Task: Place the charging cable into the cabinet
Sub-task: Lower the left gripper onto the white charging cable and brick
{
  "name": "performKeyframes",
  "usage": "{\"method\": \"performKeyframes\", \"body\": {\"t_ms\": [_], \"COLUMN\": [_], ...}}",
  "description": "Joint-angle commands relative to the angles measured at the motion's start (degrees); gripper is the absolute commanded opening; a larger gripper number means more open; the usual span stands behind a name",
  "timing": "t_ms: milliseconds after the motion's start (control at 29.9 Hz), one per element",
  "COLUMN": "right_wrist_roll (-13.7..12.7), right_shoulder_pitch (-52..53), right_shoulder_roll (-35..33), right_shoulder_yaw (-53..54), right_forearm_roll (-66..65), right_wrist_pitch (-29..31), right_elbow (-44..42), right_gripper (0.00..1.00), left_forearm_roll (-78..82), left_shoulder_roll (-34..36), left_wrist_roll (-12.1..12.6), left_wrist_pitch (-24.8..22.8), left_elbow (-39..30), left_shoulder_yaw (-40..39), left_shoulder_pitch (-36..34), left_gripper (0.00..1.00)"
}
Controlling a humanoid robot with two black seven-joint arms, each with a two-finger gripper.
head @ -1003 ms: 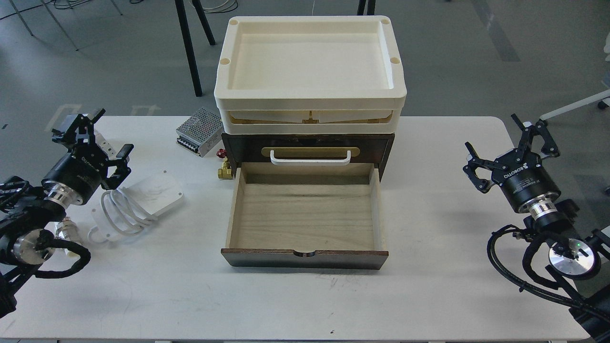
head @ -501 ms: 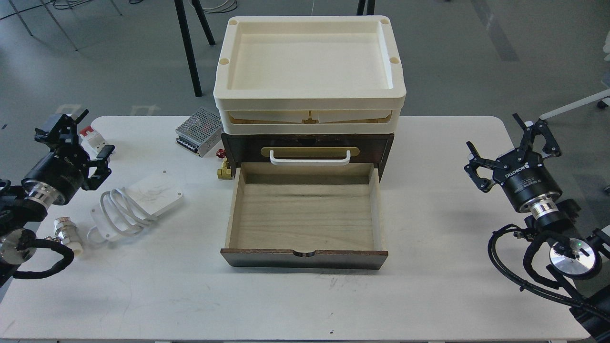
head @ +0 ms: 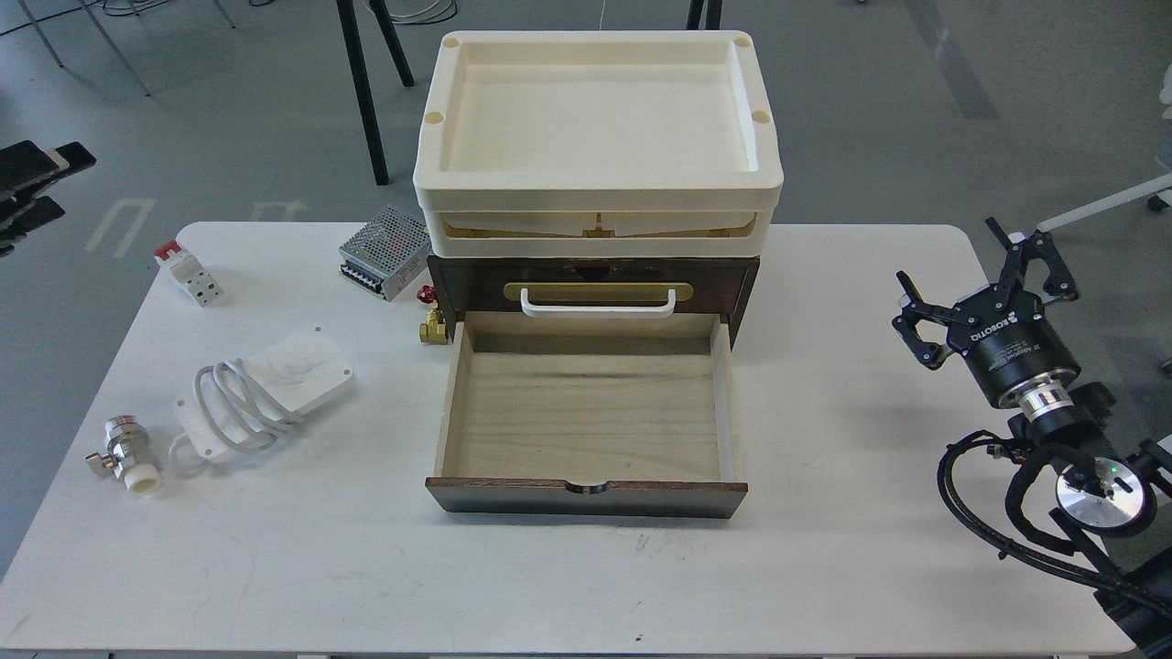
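**Left arm gone from worktop, cable uncovered**

Compared with half a second ago, the left arm is no longer seen over the worktop; only dark pieces are left at the far left edge, too cut off to be called a pincer. The cable, valve and white block, earlier crowded by that arm, are now seen in full. The right pincer is unchanged in place, held above the worktop's right end, fingers spread wide, nothing held.

The charging cable is seen as a light-grey cord looped around a flat white rounded-rectangle plate with small corner holes and faint scribbles. It lies flat on the worktop, left of the cabinet, well apart from it, not inside it. One loop trails off the plate's near-left end.

The cabinet's lower drawer is pulled out, pale wood inside, nothing in it. A white bar handle on a brass plate is seen above. A cream tray unit is stacked on top.

A metal valve lies near the cable's left. A white block with red cap sits further back. A perforated metal box stands beside the cabinet's left rear; a brass fitting with a red knob is partly hidden by the cabinet corner. The right arm's lower part is cut off by the edge.
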Motion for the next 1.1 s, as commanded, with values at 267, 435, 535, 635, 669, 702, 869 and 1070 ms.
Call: {"method": "performKeyframes", "body": {"t_ms": [267, 435, 535, 635, 669, 702, 869, 1070], "right_wrist_roll": [0.0, 0.0, 0.0, 0.0, 0.0, 0.0, 0.0, 0.0], "right_shoulder_pitch": [-0.1, -0.1, -0.1, -0.1, -0.1, -0.1, -0.1, -0.1], "right_shoulder_roll": [0.0, 0.0, 0.0, 0.0, 0.0, 0.0, 0.0, 0.0], "right_shoulder_yaw": [0.1, 0.1, 0.1, 0.1, 0.1, 0.1, 0.0, 0.0], "right_forearm_roll": [0.0, 0.0, 0.0, 0.0, 0.0, 0.0, 0.0, 0.0], "right_wrist_pitch": [0.1, 0.2, 0.1, 0.1, 0.1, 0.1, 0.1, 0.1], "right_elbow": [0.0, 0.0, 0.0, 0.0, 0.0, 0.0, 0.0, 0.0], "right_gripper": [0.99, 0.99, 0.99, 0.99, 0.99, 0.99, 0.99, 0.99], "left_forearm_roll": [22.6, 22.7, 22.5, 22.0, 21.9, 21.8, 21.3, 19.6], "left_shoulder_roll": [1.3, 0.8, -0.7, -2.5, -3.0, -3.4, -6.3, -11.5], "left_wrist_roll": [0.0, 0.0, 0.0, 0.0, 0.0, 0.0, 0.0, 0.0], "left_wrist_pitch": [2.7, 6.6, 8.3, 11.3, 12.2, 12.8, 13.1, 13.1], "left_elbow": [-6.6, -6.6, -6.5, -6.0, -5.6, -5.5, -4.1, -0.5], "left_shoulder_yaw": [10.3, 16.4, 20.3, 23.2, 23.5, 23.5, 23.6, 23.4], "left_shoulder_pitch": [1.0, 1.1, 1.1, 1.7, 2.0, 2.2, 2.8, 2.8], "left_gripper": [0.99, 0.99, 0.99, 0.99, 0.99, 0.99, 0.99, 0.99]}}
